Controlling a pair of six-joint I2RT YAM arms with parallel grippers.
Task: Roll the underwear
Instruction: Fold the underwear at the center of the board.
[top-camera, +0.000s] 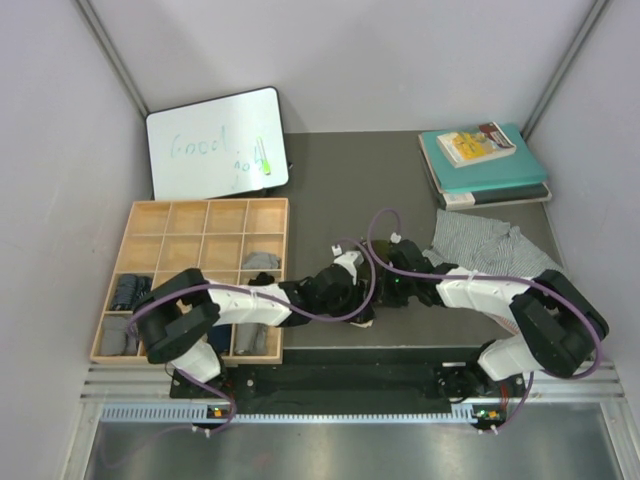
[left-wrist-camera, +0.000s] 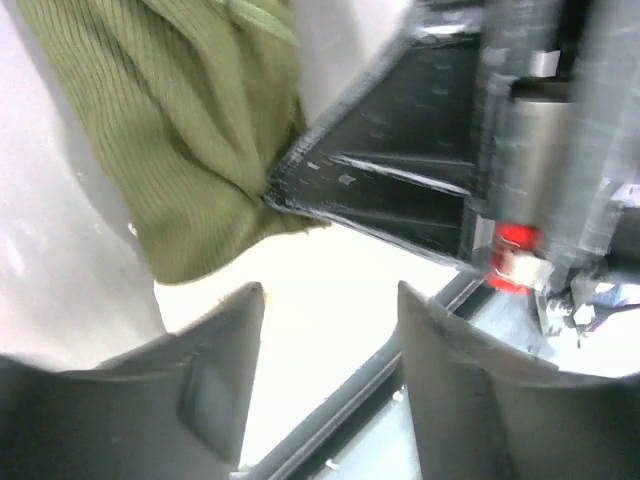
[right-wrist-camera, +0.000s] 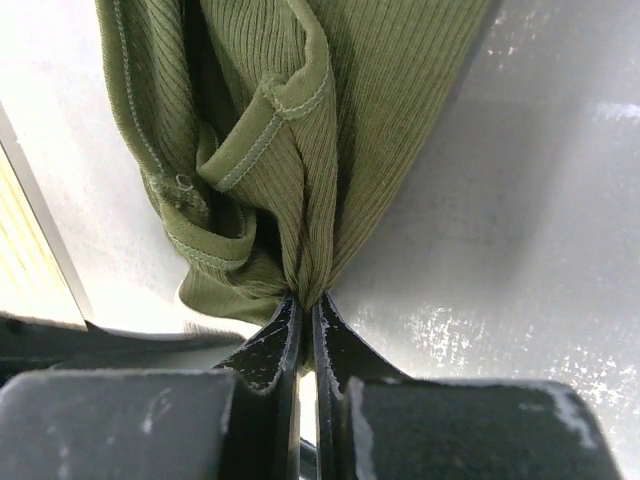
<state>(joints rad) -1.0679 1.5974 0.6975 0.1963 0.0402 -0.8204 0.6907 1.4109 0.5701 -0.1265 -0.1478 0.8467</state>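
Dark grey tabletop (top-camera: 350, 170) between pale lilac walls (top-camera: 50, 200), under even light

I see the olive green ribbed underwear (right-wrist-camera: 300, 150) bunched into hanging folds; the grey-and-white patterned cloth garment (top-camera: 478, 245) lies spread out.

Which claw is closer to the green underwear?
The right one. The right claw is shut on the green underwear, pinching a fold. The left claw is open, with the cloth just ahead of it and nothing between its fingers.
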